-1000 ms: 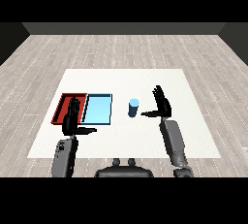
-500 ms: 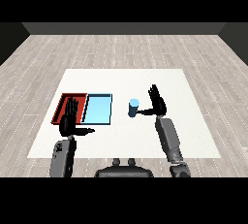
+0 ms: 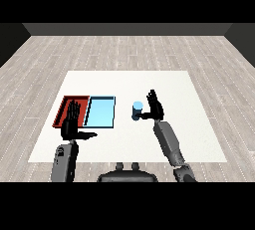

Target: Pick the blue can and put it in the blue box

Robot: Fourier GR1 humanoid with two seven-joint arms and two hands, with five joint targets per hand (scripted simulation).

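Observation:
The blue can point(image 3: 137, 110) stands upright on the white table point(image 3: 129, 82), just right of the light blue tray point(image 3: 100, 112). My right hand point(image 3: 155, 106) is right beside the can on its right, fingers straight and pointing up, thumb reaching toward the can's lower part. It is open and not wrapped round the can. My left hand point(image 3: 71, 121) hovers open over the front edge of the red tray point(image 3: 67, 107), fingers up and thumb out to the right.
The red tray and the light blue tray lie side by side at the table's left. The table's front edge point(image 3: 124, 161) runs beneath both forearms.
My right hand has moved left, closing in on the blue can until it is next to it. The left hand has barely moved.

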